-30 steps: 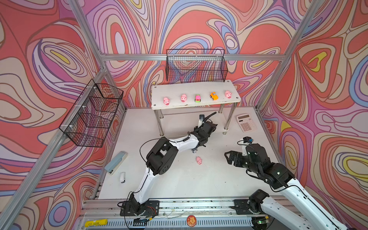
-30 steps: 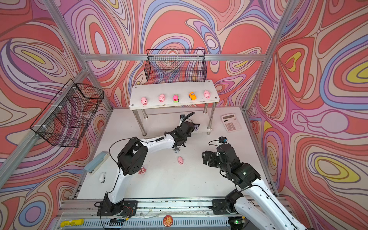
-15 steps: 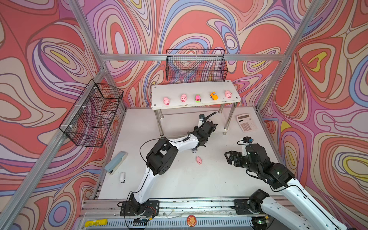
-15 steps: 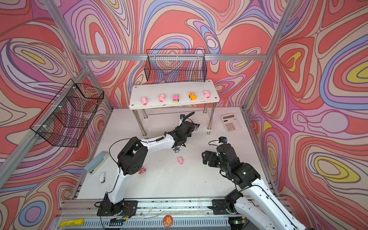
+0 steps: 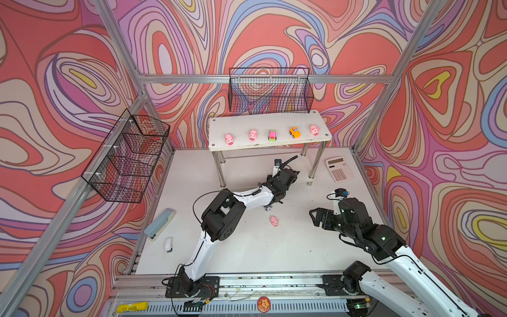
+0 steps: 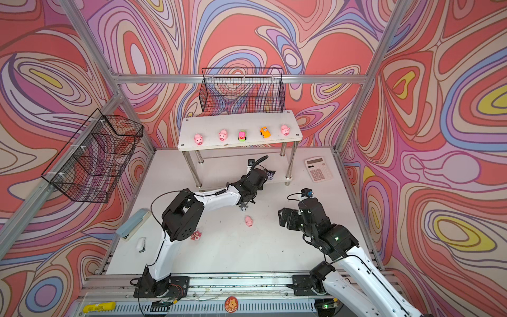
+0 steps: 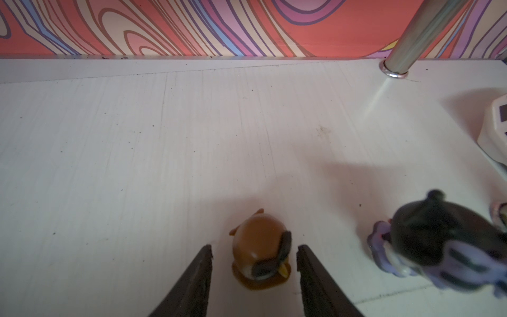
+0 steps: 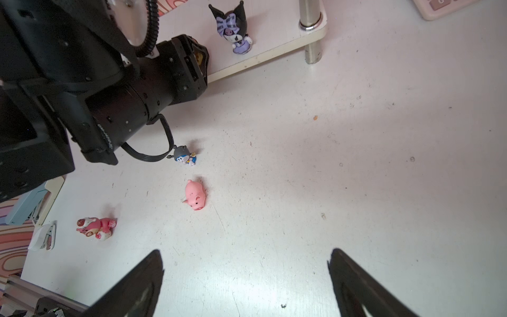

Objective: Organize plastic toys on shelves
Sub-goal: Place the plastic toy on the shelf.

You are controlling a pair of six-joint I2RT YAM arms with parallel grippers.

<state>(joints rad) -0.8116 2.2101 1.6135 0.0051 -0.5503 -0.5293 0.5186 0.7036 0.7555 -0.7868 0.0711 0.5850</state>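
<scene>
Swirl-patterned walls (image 5: 274, 33) ring the white table (image 5: 247, 252) in both top views; the shelves (image 5: 267, 120) hold three pigs (image 5: 229, 139) and two cars (image 5: 294, 132) on top. Left wrist view: the left gripper (image 7: 254, 248) stands parted around a brown figurine (image 7: 258, 236) on the lower board, gaps either side. Right wrist view: the right gripper (image 8: 245, 251) gapes wide, empty; a loose pig (image 8: 194, 194), grey figurine (image 8: 184, 155) and pink bear (image 8: 96, 227) lie on the table.

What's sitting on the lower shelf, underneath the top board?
A brown figurine, free between the left gripper's open jaws, and a dark horned figurine beside it. The left arm hides part of the lower shelf from above.
</scene>
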